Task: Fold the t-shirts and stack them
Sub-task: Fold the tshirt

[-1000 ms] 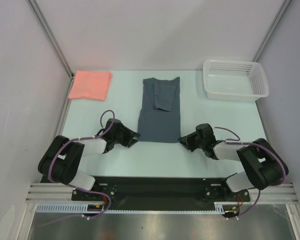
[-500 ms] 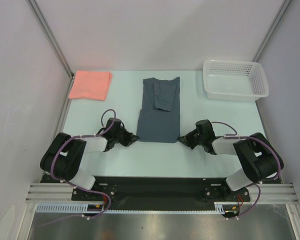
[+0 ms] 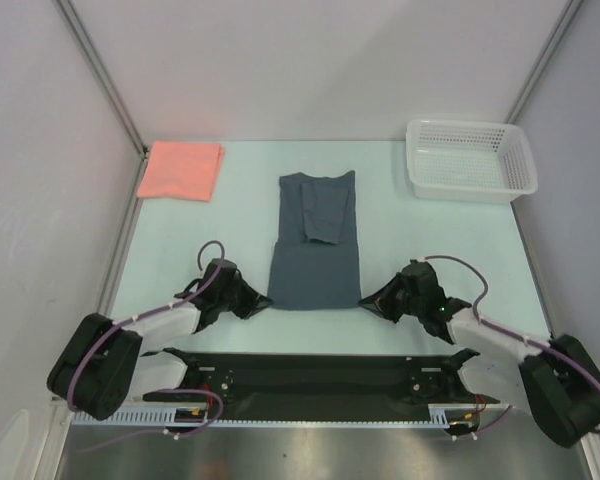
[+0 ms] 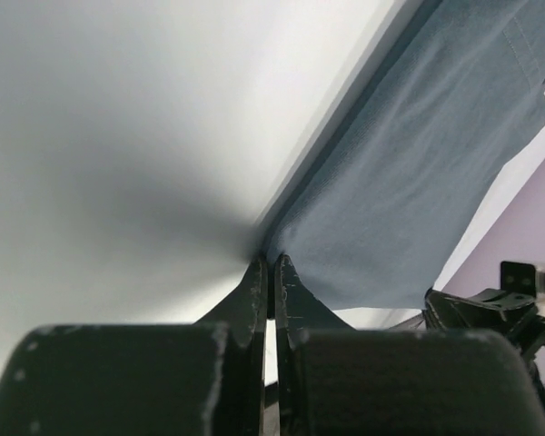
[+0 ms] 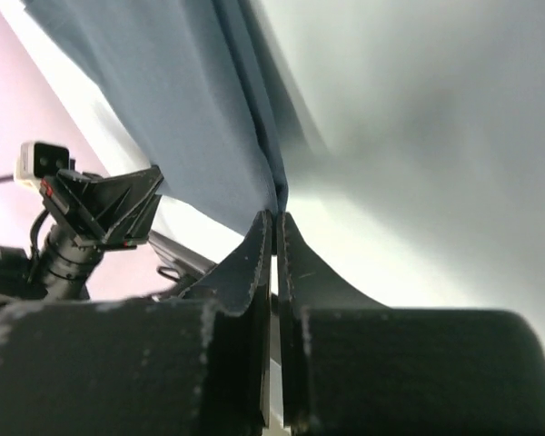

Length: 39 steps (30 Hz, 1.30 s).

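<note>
Judging from the overhead view, I put the job at roughly halfway. The salmon-pink t-shirt (image 3: 181, 169) lay as a neat folded rectangle at the far left corner of the table (image 3: 430, 250), which I took as finished. The dark slate t-shirt (image 3: 315, 250) lay flat in the middle, narrowed to a long strip with its sleeves turned in. I reckoned it needed a crosswise fold and then stacking with the pink one. The mesh basket (image 3: 466, 186) sat at the far right, well apart from both.

The left gripper (image 3: 263, 300) sat low at the near left corner of the dark shirt, and the right gripper (image 3: 365, 300) at the near right corner. In the left wrist view the left gripper's fingers (image 4: 254, 291) were pressed together with the hem corner caught at their tips. The right wrist view showed the same, the right gripper's fingers (image 5: 254, 250) closed on the cloth's corner. Both pinches looked shallow to me, right at the edge, so I judged a slip possible on lifting.
</note>
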Available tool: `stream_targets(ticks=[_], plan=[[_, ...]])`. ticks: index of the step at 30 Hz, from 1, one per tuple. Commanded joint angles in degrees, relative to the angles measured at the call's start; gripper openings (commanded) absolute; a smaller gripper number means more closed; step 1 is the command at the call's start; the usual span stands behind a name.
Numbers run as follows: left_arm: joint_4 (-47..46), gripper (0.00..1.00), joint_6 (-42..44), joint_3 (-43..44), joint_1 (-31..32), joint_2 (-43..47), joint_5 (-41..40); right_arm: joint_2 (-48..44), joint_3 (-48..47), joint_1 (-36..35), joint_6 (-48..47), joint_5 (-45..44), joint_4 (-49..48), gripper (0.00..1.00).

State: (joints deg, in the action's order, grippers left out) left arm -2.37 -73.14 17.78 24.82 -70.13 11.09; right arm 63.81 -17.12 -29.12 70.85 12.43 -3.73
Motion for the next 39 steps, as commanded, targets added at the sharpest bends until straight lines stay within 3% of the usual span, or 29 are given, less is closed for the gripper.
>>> stream_targets(ticks=[1,9,11,15,18,22,27,29,33,34,39], plan=[[7.81,0.0,-0.77,-2.74,3.3,5.86,-2.82,-9.82,4.45,-2.33,1.04,-1.79,10.3,0.0],[24.48,0.0,-10.96,-6.88,14.88,28.53,-10.2,-38.98,9.74,-13.04,7.46,-5.39,32.71,0.0],[27.23,0.0,-12.46,-6.09,17.09,32.67,-10.92,-41.83,9.66,-14.99,8.78,-6.44,36.92,0.0],[32.16,0.01,-10.36,-2.15,19.65,32.52,-13.46,-42.9,6.68,-16.93,6.68,-7.24,39.5,0.0],[33.92,0.0,-5.09,7.05,19.74,26.99,-15.04,-38.25,-0.07,-15.97,2.03,-9.7,40.82,0.0],[34.37,0.0,3.5,18.32,17.03,17.41,-16.37,-26.22,-9.21,-7.73,-8.68,-6.11,37.31,0.0],[29.45,0.0,11.87,29.74,4.91,2.48,-8.21,-6.63,-17.05,10.12,-17.05,7.24,27.56,0.0],[26.82,0.0,15.04,33.0,0.79,-2.71,-3.22,1.1,-23.61,11.89,-18.72,9.89,23.33,0.0],[27.15,0.0,19.35,47.38,-2.83,-17.65,2.51,19.98,-38.04,13.56,-22.15,12.09,21.92,0.0],[27.5,0.0,20.4,49.96,-3.37,-22.81,3.49,22.39,-40.85,14.0,-23.46,12.7,23.4,0.0],[29.27,0.0,21.81,63.57,-5.39,-31.55,6.39,32.77,-57.9,16.55,-26.29,13.59,28.94,0.0]])
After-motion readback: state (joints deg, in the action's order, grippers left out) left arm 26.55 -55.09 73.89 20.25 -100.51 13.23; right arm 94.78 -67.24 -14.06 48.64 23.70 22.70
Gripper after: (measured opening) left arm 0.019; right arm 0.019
